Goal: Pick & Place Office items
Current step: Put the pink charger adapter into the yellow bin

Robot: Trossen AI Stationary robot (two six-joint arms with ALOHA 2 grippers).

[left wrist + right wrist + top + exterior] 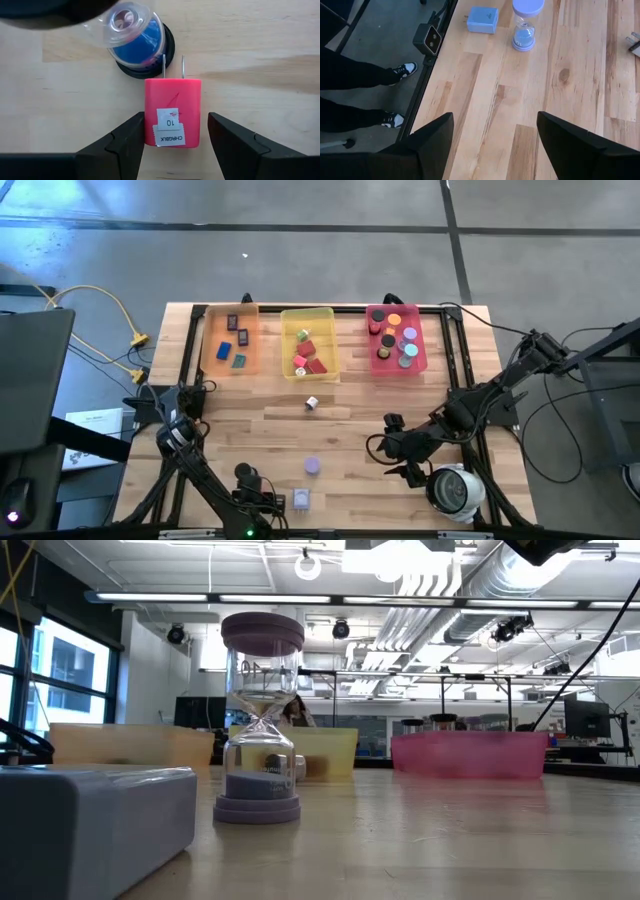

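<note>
My left gripper (176,135) is open at the table's near edge (265,495). Its fingers stand on either side of a charger block (173,112) that lies flat with its prongs pointing away; the block looks pink-red in the left wrist view and is not the lavender one in the high view (300,500). An hourglass (312,466) stands upright just beyond it (260,720). A small white piece (312,403) lies alone mid-table. Other pieces lie in the three trays at the far edge. My right gripper (495,135) is open over bare wood (395,448).
The orange tray (213,345) holds dark flat rectangles, the yellow tray (290,345) red cubes, the pink tray (425,352) hourglasses. A large white-grey round device (455,490) sits at the near right corner. A person's legs and shoes (395,67) stand beside the table.
</note>
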